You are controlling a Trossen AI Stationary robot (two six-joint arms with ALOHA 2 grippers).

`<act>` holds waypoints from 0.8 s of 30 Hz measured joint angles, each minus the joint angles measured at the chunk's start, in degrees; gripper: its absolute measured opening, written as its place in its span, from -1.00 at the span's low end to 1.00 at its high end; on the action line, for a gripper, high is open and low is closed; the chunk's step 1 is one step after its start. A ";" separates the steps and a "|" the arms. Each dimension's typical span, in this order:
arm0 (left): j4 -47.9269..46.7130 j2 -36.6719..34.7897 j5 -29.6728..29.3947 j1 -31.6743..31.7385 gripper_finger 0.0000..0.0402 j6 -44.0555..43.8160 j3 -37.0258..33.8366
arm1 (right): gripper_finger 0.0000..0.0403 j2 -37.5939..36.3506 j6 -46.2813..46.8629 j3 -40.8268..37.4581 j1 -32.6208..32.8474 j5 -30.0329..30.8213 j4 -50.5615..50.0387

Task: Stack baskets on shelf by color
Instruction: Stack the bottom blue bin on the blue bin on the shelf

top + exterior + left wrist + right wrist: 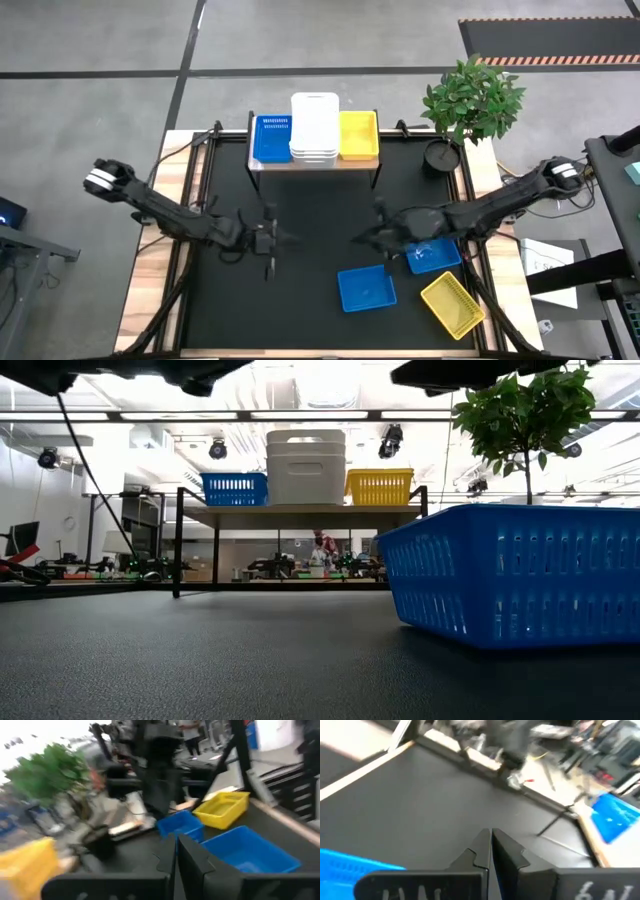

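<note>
The shelf (314,163) stands at the table's far edge on thin black legs. On its plank rest a blue basket (270,140), a stack of white baskets (314,127) and a yellow basket (358,135); the low view shows the same blue basket (234,488), white stack (306,466) and yellow basket (379,486). Two blue baskets (366,289) (432,254) and a yellow basket (452,304) sit flat on the table's near right. My left gripper (275,240) (176,855) hovers left of centre, shut and empty. My right gripper (365,237) (491,845) hovers just behind the left-hand blue basket, shut and empty.
A potted plant (470,105) stands at the far right corner, right of the shelf. The black table top (300,290) is bare between the shelf and the loose baskets. Wooden strips (150,290) edge the table. Cables run along the far left corner.
</note>
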 joint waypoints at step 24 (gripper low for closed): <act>-62.20 26.01 27.36 -0.21 -0.99 -11.22 45.45 | -0.96 -37.54 -0.21 -27.53 -1.22 0.68 12.42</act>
